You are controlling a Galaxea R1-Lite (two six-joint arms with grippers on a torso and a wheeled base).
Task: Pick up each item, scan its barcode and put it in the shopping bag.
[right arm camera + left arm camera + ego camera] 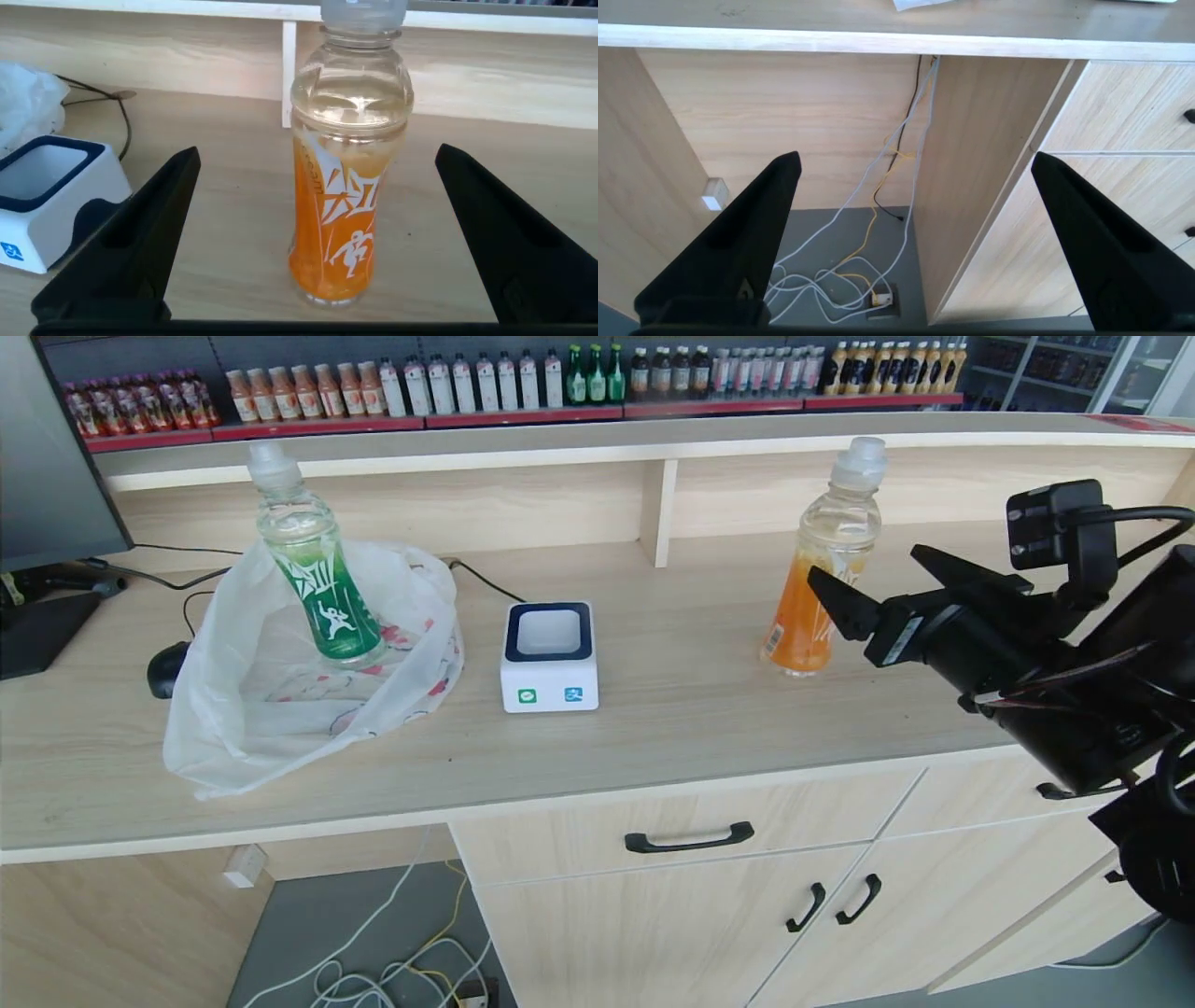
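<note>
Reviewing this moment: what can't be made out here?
Orange bottle cap: right wrist view, cut by the top edge.
Its barcode: head view, too small to read.
Green bottle label back: head view, turned away.
Mouse: head view, partly behind the shopping bag.

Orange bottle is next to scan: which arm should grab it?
Right. The right gripper is level with the orange bottle, open fingers facing it, bottle centred between them. The left gripper is about level with the counter edge, facing floor cables.
</note>
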